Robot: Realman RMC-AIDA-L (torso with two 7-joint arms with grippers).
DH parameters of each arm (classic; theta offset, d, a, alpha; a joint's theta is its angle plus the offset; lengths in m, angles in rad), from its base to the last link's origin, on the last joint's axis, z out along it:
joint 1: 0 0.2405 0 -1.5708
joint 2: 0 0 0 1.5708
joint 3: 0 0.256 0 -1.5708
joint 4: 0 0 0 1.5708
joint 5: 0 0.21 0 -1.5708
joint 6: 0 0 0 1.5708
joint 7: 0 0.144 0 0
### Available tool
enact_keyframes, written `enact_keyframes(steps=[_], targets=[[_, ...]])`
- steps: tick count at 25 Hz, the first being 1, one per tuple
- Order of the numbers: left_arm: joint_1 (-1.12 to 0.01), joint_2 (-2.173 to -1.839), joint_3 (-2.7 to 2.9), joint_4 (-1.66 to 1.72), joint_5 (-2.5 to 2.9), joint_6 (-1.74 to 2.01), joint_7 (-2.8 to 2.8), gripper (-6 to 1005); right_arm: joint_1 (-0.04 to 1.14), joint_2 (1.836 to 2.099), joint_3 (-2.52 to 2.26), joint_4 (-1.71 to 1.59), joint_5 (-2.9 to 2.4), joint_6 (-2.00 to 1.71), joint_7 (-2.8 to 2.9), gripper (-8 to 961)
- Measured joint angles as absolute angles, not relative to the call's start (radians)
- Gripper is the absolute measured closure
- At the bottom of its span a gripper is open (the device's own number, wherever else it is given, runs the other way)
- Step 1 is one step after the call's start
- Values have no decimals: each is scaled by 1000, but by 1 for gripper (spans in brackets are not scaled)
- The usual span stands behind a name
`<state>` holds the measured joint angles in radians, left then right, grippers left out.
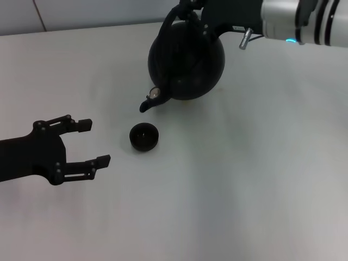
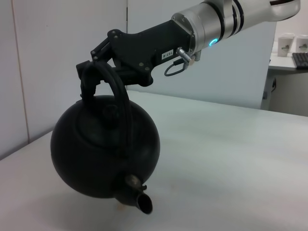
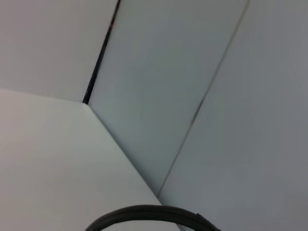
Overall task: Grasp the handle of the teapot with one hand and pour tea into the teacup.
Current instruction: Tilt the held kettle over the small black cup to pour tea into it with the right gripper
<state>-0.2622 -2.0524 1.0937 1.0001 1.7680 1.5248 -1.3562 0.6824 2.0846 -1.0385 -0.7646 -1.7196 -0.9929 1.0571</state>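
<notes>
The black teapot (image 1: 187, 62) hangs tilted at the far side of the table, its spout (image 1: 147, 104) pointing down toward the small black teacup (image 1: 144, 136), which stands just in front of it. My right gripper (image 1: 190, 11) is shut on the arched handle (image 1: 167, 24) at the top. The left wrist view shows the same: teapot (image 2: 96, 159), handle (image 2: 122, 110), right gripper (image 2: 89, 72), spout (image 2: 139, 197) low. No stream of tea shows. The right wrist view shows only an arc of the handle (image 3: 144, 211). My left gripper (image 1: 93, 143) is open and empty, left of the teacup.
The white table (image 1: 244, 179) carries only the teapot and teacup. A light wall stands behind it. In the left wrist view a desk with white cups (image 2: 288, 43) shows far off.
</notes>
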Motion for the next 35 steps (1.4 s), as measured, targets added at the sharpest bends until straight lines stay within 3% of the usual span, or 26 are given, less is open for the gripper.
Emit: enact_keyframes(steps=[35], targets=[[-267, -2051, 1070, 1000, 1789, 1522, -1350, 137, 604, 2086, -1234, -924, -1736, -899, 1051, 848]])
